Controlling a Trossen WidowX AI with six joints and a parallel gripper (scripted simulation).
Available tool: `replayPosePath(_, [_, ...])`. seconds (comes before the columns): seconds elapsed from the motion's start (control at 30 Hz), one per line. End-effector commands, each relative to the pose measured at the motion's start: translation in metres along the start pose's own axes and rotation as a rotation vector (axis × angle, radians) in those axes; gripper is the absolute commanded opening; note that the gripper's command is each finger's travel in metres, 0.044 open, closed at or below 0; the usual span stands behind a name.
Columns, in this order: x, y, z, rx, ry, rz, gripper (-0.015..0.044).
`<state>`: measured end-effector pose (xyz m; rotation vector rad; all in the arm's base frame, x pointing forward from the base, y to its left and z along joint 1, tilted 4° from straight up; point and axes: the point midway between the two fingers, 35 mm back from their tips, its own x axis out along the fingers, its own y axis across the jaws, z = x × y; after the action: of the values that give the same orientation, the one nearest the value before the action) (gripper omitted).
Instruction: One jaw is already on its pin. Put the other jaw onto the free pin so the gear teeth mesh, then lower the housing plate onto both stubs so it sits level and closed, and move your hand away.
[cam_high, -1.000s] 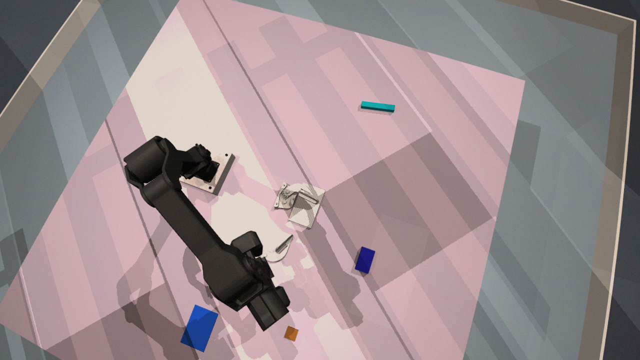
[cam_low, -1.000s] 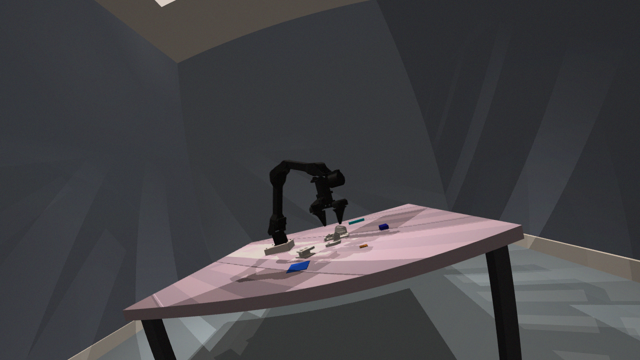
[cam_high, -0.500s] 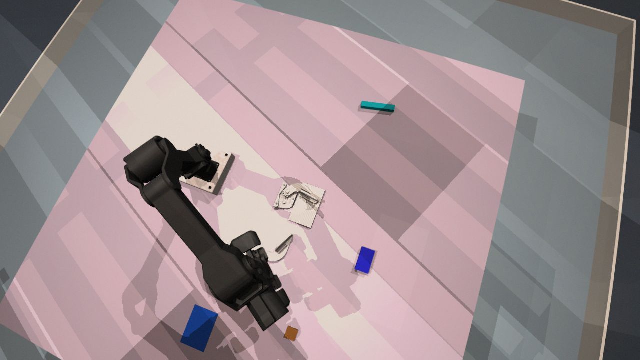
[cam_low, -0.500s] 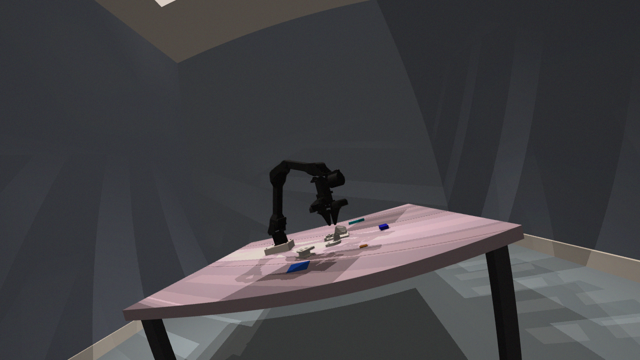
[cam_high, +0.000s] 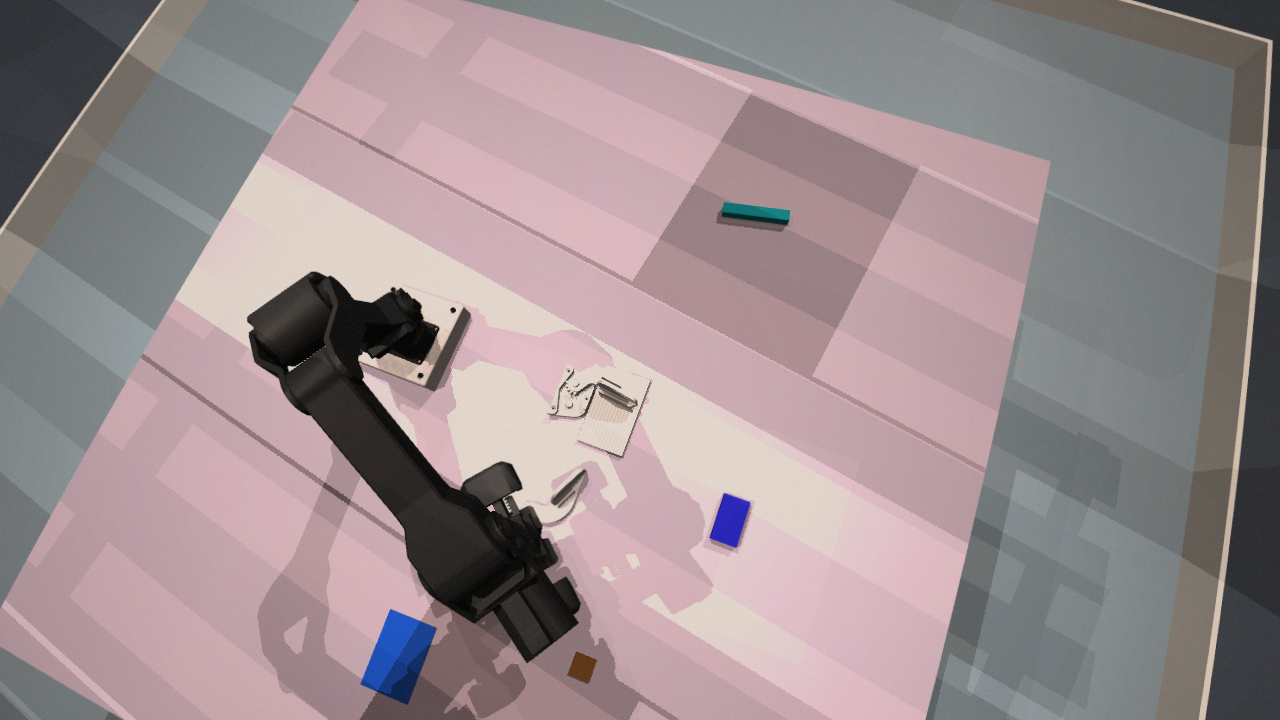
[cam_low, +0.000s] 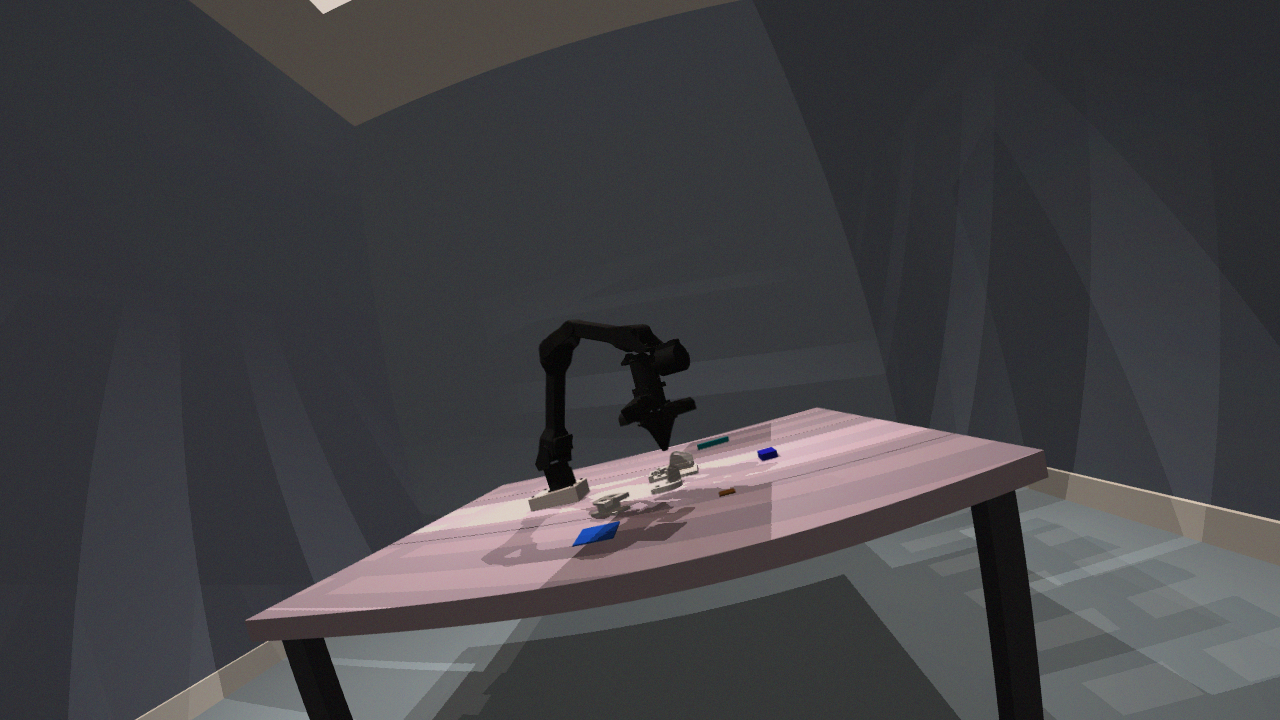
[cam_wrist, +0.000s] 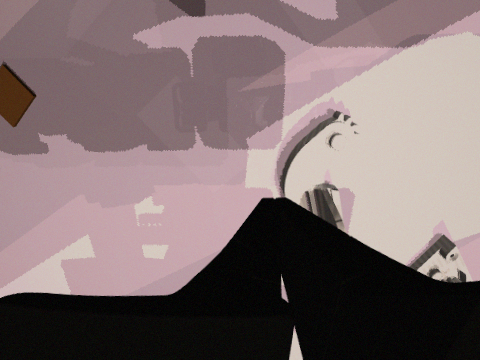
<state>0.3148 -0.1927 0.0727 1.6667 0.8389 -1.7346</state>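
Note:
My gripper (cam_low: 664, 447) (cam_wrist: 272, 210) is shut and empty, pointing down above the table; the arm hides its fingertips in the top view. The loose jaw (cam_high: 568, 488) (cam_wrist: 322, 206) lies on the table, partly behind the fingers in the wrist view. The ribbed base (cam_high: 608, 431) lies beyond it, with the fitted jaw (cam_high: 615, 394) across it; only a corner shows in the wrist view. The pins are too small to tell. A pale part (cam_low: 608, 504), seemingly the housing plate, lies apart on the table; the arm hides it in the top view.
A bright blue slab (cam_high: 398, 658) (cam_low: 597, 534) and a small brown tile (cam_high: 581, 667) (cam_low: 726, 491) (cam_wrist: 16, 97) lie at the near side. A dark blue block (cam_high: 730, 520) (cam_low: 767, 454) and a teal bar (cam_high: 756, 213) (cam_low: 713, 442) lie farther away.

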Motion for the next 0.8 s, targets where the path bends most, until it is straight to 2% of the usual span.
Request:
replayPosePath(0.0, [0.000, 0.000, 0.000, 0.000, 0.000, 0.000, 0.0026])
replayPosePath(0.53, [0.000, -0.005, -0.007, -0.463, 0.001, 0.000, 0.0440])
replayPosePath(0.77, [-0.001, -0.008, -0.011, -0.686, 0.002, 0.001, 0.0440])
